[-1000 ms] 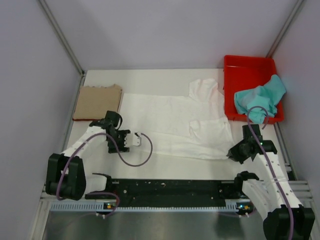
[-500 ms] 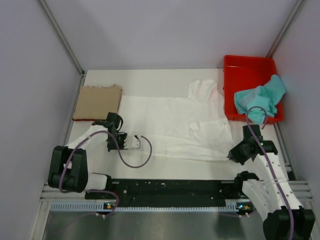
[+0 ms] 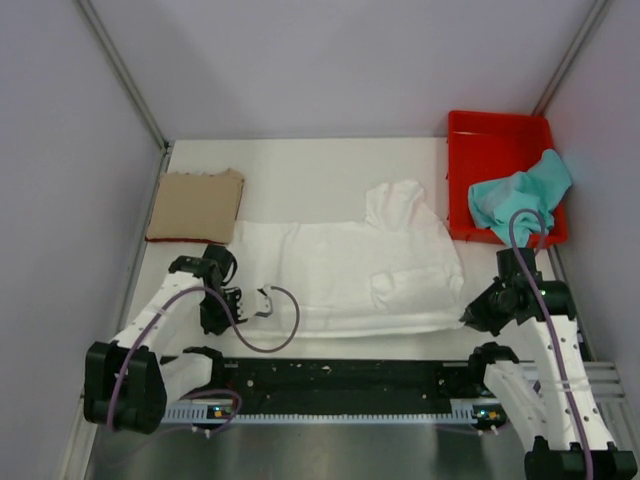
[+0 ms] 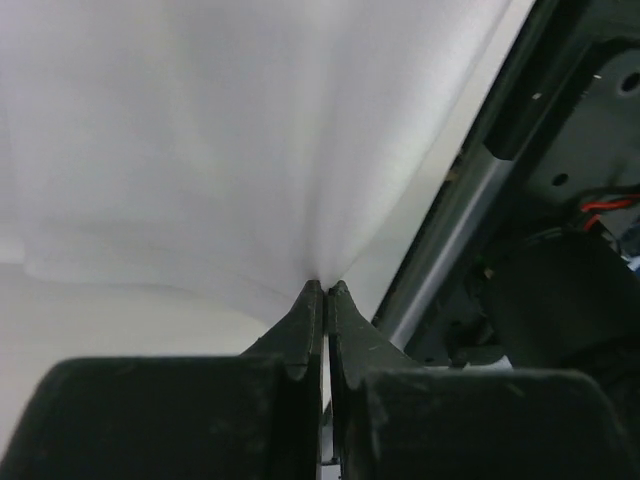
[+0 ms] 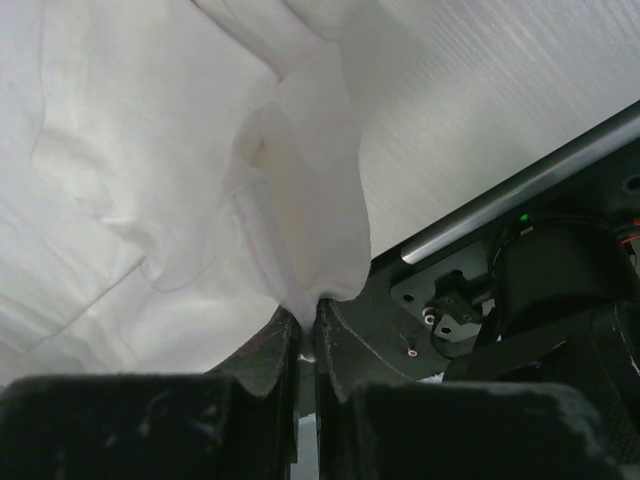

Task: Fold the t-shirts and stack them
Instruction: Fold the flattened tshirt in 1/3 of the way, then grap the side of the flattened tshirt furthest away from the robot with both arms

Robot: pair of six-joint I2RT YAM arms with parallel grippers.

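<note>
The left tool (image 4: 325,292) is clenched on the near-left edge of the white t-shirt (image 3: 350,265), its fingers pressed together with a small peak of cloth pinched between their tips; from this tool the shirt spreads out ahead and across toward the other arm, lying mostly flat on the tabletop (image 3: 300,165); the right tool (image 5: 308,318) likewise grasps the white t-shirt, at its near-right corner, with a bunched fold of fabric rising from between its closed fingers; the shirt's near hem runs from one tool to the other, and a sleeve sticks out on the side far from both; the tan t-shirt (image 3: 195,205) lies folded beyond the left tool, apart from it; the teal t-shirt (image 3: 515,195) sits crumpled beyond the right tool, draped in and over the edge of the red bin (image 3: 500,130).
</note>
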